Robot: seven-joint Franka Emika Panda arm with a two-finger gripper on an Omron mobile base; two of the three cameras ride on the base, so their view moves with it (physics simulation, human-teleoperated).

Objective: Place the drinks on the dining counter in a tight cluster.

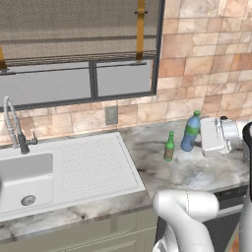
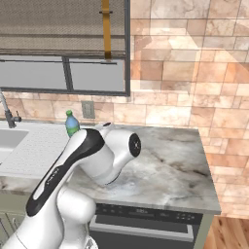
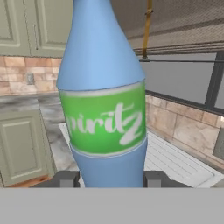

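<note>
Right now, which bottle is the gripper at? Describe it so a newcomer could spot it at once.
On the marble kitchen counter, right of the sink, one bottle stands below the tiled wall; the other is held up in the air. It is the blue bottle with the green cap and label, between the gripper tips; its neighbour, the dark green bottle, is slimmer and shorter.

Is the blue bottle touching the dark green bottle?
Apart. The left base view shows bare counter between the blue bottle and the dark green bottle.
</note>
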